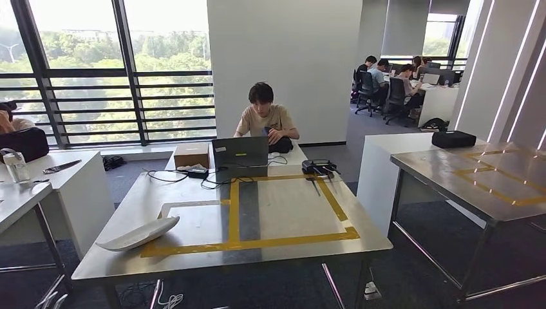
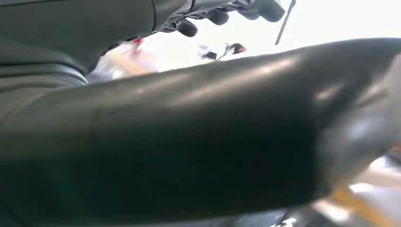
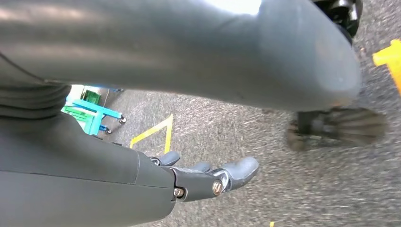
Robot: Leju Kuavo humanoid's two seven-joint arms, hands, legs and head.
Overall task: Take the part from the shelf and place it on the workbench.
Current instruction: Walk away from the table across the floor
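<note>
Currently the white curved part (image 1: pixel 138 234) lies flat on the steel bench (image 1: pixel 193 257), at its near left corner, just left of the yellow tape rectangle (image 1: pixel 248 243) and touching its corner line. Behind it, a cardboard box (image 1: pixel 191 154) sits at the bench's far left with black cables (image 1: pixel 170 177) beside it. Mid bench, far edge: an open laptop (image 1: pixel 240 151), and a person (image 1: pixel 265 119) seated behind it. Right of the laptop, a black device (image 1: pixel 319 167) sits at the tape's far corner. Further right, well apart, a second steel bench (image 1: pixel 451 174) with yellow tape and a black case (image 1: pixel 453 138) behind it.

Left wrist view: left robot hand (image 2: pixel 222 12) hangs with dark fingertips (image 2: pixel 187 28) apart, nothing held, though much of it is blocked by the thumb (image 2: pixel 189 142). Right wrist view: right robot hand (image 3: pixel 208 177) is over grey carpet, fingers (image 3: pixel 241 168) extended and loose, holding nothing; yellow floor tape (image 3: pixel 153 132) and a teal cart (image 3: pixel 92 113) lie beyond it
</note>
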